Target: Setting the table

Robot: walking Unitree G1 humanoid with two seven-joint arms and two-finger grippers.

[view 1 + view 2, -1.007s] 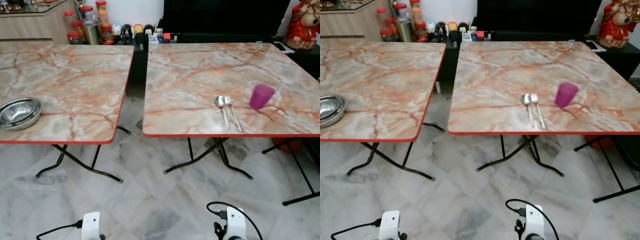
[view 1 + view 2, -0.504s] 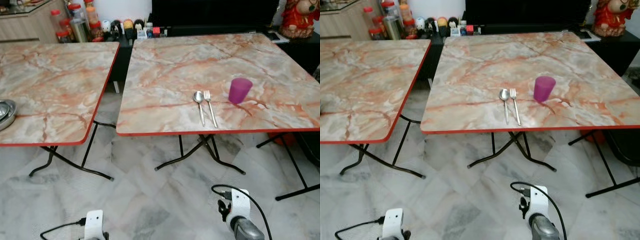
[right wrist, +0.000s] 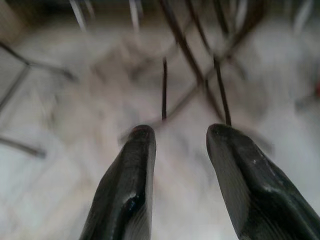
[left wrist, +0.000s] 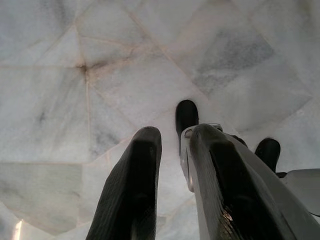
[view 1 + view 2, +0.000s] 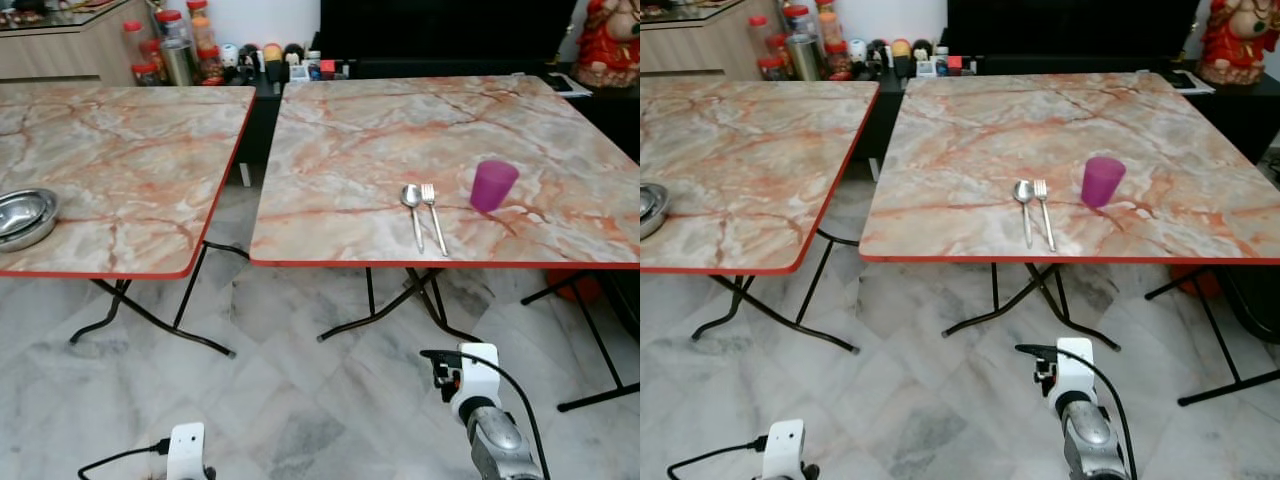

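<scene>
On the right desk (image 5: 350,140) lie spoon (image 5: 412,207) and fork (image 5: 433,214), purple cup (image 5: 493,185) just beside. Right tool (image 3: 180,132), blurred, seems open and empty; left tool (image 4: 172,132) narrowly parted, empty.

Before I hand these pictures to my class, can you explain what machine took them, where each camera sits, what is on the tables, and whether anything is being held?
This is a walking humanoid robot with two arms. Two pictures come from cameras in its head, looking down at two marble-patterned folding tables. On the right table lie a spoon and a fork side by side, with a purple cup standing just right of them. A stack of steel bowls sits at the near left of the left table. The other two pictures come from wrist cameras looking along each tool's two black fingers. The left tool points at the tiled floor; the right tool points toward the table legs, blurred. Both hold nothing.
</scene>
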